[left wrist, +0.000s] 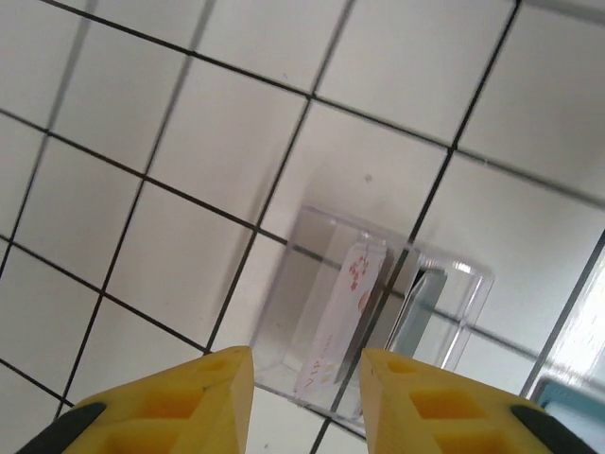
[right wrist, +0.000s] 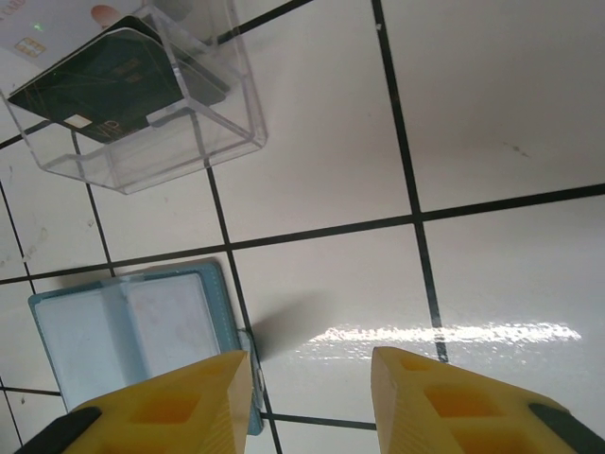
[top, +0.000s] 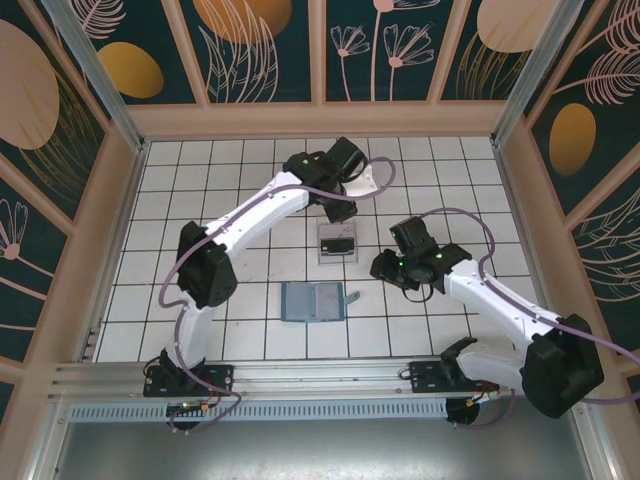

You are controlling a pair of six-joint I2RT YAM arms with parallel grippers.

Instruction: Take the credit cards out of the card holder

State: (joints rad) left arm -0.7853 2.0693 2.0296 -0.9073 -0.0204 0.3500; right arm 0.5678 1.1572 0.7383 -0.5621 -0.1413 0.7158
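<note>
The teal-blue card holder [top: 313, 301] lies open like a book on the tiled floor, its blue-grey inside [right wrist: 132, 336] facing up. Just behind it stands a clear plastic tray [top: 336, 243] with a black card [right wrist: 113, 80] in it and a pale card [left wrist: 345, 317] with red marks leaning beside that one. My left gripper [top: 338, 210] hovers open over the tray's far side, yellow fingers [left wrist: 203, 397] apart and nothing between them. My right gripper [top: 383, 266] is open to the right of the holder, its fingers over bare tiles.
Wooden walls with dark floral panels [top: 265, 50] enclose the white tiled floor [top: 200, 200]. A metal rail [top: 300, 375] runs along the near edge by the arm bases. Bare tiles [right wrist: 492, 113] spread right of the tray and the holder.
</note>
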